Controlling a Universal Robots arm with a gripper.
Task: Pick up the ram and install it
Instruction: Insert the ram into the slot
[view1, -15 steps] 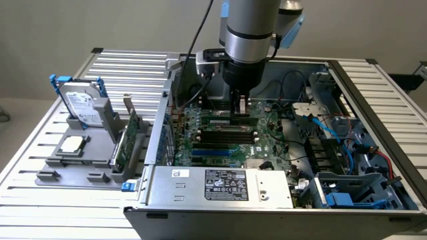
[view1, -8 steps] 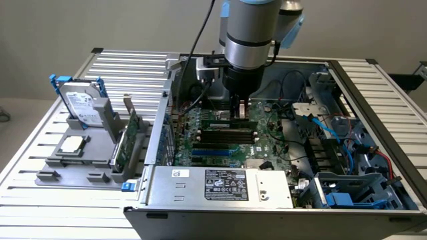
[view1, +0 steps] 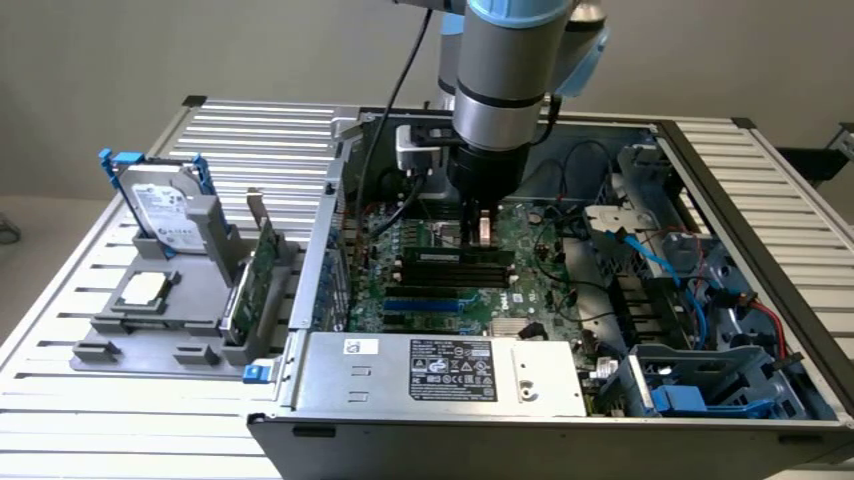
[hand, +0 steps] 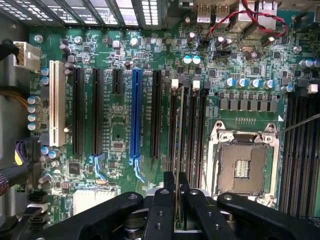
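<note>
The tool's (hand: 176, 180) black fingers (hand: 167, 200) sit closest to the wrist camera, pressed together on a thin board seen edge-on, which I take for the ram (hand: 175, 145). It hangs lengthwise over the black memory slots (hand: 192, 130), right beside the open CPU socket (hand: 242, 160). I can't tell whether it has touched its slot or rides just above it.

From across the room the arm stands straight down into the open case (view1: 747, 300), which lies on the slatted desk (view1: 254, 130).

The job in hand looks like seating the stick. To do it well, I'd say the board should run dead parallel to its slot, with the notch matching the key and the white end clips (hand: 196, 85) thrown back. The push should go straight down and even at both ends. Any tilt would likely jam one corner or scrape the socket side.

As for writing, the power supply (view1: 441, 370) at the case's near edge carries a white and a black label, and the hard drive (view1: 167, 210) on its stand has a pale one. The motherboard (hand: 117, 125) has white print by its blue slot (hand: 135, 115). None of it is legible to me
</note>
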